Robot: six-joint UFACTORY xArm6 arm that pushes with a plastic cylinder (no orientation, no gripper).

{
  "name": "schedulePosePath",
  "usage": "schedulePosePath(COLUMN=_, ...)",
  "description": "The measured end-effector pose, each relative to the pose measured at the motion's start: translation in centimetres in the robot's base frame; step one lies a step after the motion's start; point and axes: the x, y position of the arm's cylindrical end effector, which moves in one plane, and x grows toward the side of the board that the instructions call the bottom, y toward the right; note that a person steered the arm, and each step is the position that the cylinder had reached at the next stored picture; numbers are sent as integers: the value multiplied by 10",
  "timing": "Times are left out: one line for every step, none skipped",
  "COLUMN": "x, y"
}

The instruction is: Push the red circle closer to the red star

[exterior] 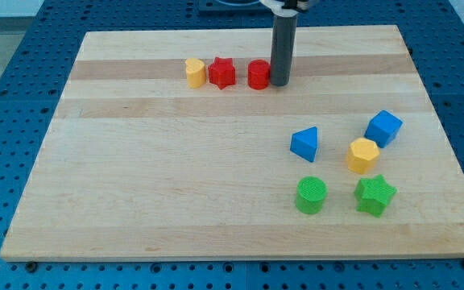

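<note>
On a wooden board (135,201) near the view's top, my tip (279,83) stands pressed against the right side of the red circle (258,74), a bare rod grasping nothing. The red circle sits just right of the red star (222,72), a narrow gap between them, with a yellow block (195,72) touching the star's left. Well apart at lower right lie a blue triangle (305,143), blue cube (383,128), yellow hexagon (362,155), green circle (311,195) and green star (374,195).

My tip (279,83) touches red circle (258,75), right of red star (222,72)
</note>
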Motion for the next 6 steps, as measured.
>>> schedulePosePath(x=-1, y=-4)
schedulePosePath(x=-1, y=-5)
schedulePosePath(x=-1, y=-9)
schedulePosePath(x=-1, y=-14)
schedulePosePath(x=-1, y=-17)
schedulePosePath(x=-1, y=-17)
